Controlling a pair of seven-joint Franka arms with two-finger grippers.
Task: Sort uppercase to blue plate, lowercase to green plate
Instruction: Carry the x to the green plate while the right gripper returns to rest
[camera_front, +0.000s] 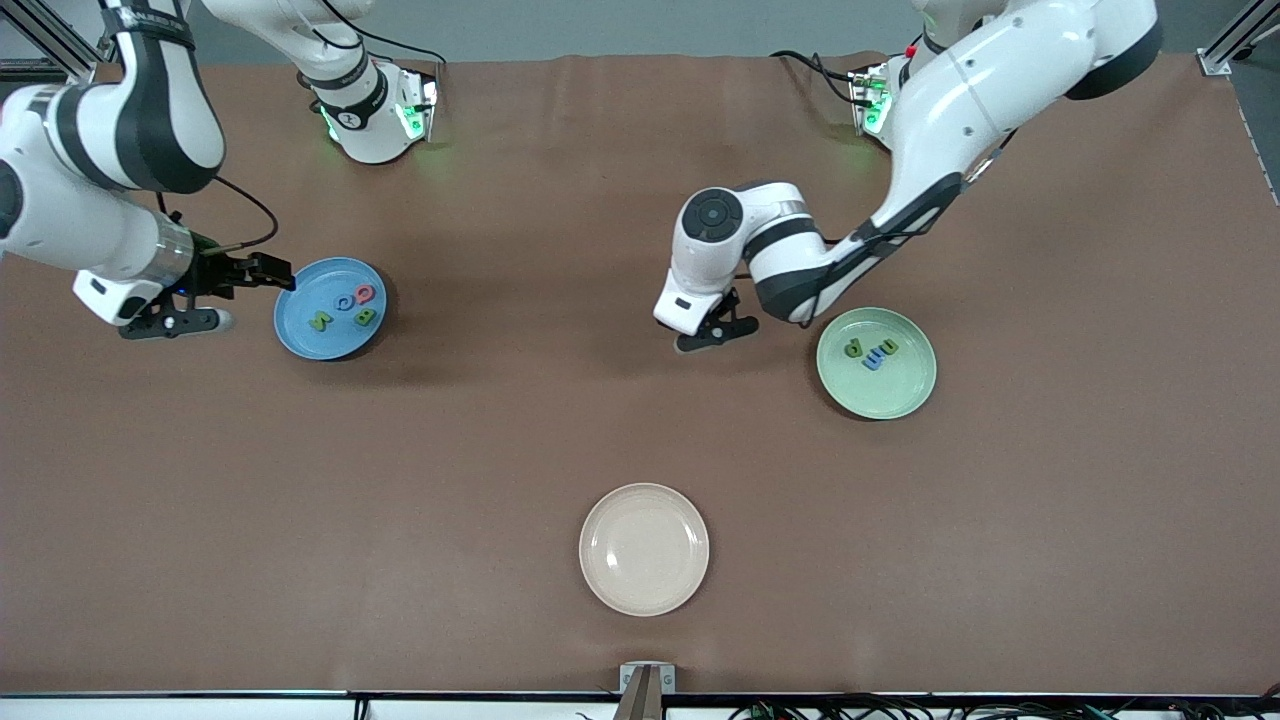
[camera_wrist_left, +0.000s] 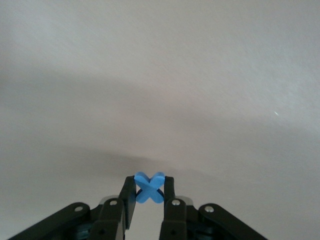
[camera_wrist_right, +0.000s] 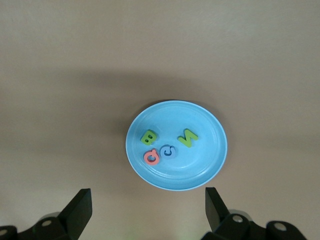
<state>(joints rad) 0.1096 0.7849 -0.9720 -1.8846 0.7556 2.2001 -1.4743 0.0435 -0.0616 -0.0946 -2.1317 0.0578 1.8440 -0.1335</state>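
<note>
The left hand (camera_front: 712, 332) is hiding the blue x (camera_wrist_left: 149, 187) from the front camera. On the green plate (camera_front: 905, 395), the small green letter (camera_front: 886, 347) beside the blue m (camera_front: 874, 359) is showing too small to tell.

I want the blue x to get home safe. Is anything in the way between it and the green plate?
Nothing visible is. The left gripper is shut on the blue x, above bare table beside the green plate. Only brown tabletop lies between them. Three letters sit in the plate, with room left.
</note>
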